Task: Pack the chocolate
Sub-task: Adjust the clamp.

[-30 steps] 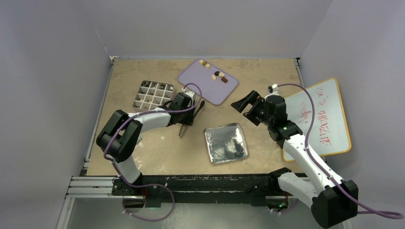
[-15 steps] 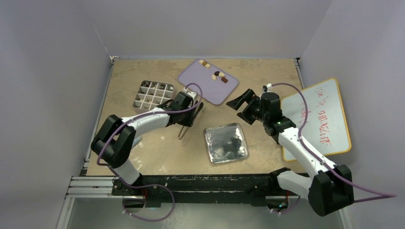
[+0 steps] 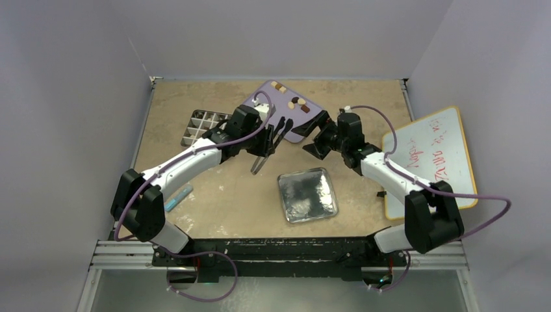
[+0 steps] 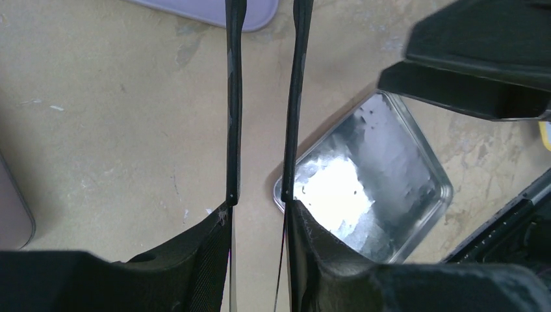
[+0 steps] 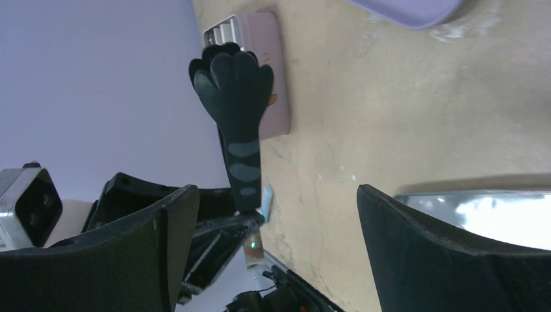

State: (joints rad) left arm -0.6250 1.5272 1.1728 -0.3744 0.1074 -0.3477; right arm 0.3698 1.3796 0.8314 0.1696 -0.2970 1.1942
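Several small brown and cream pieces of chocolate [image 3: 297, 103] lie on a lilac tray [image 3: 295, 127] at the back of the table. My left gripper [image 3: 265, 133] hangs just in front of that tray, shut on black tweezers [image 3: 258, 162] held off the table. Their two arms [image 4: 232, 117] run out between my left gripper's [image 4: 260, 214] fingers. A cat-paw end of the tweezers [image 5: 232, 78] shows in the right wrist view. My right gripper [image 3: 318, 134] stands open and empty [image 5: 276, 192] by the tray's near right edge.
A pink box with a white grid sits left of the left gripper. A shiny square tin [image 3: 307, 194] lies in front of both grippers, also in the left wrist view [image 4: 390, 169]. A whiteboard [image 3: 432, 162] lies at the right edge, and a small blue item [image 3: 177, 197] near the left.
My left gripper closed on the tweezers, lifted them off the table and moved back toward the lilac tray. The right arm swung left and down to the tray's near right edge.
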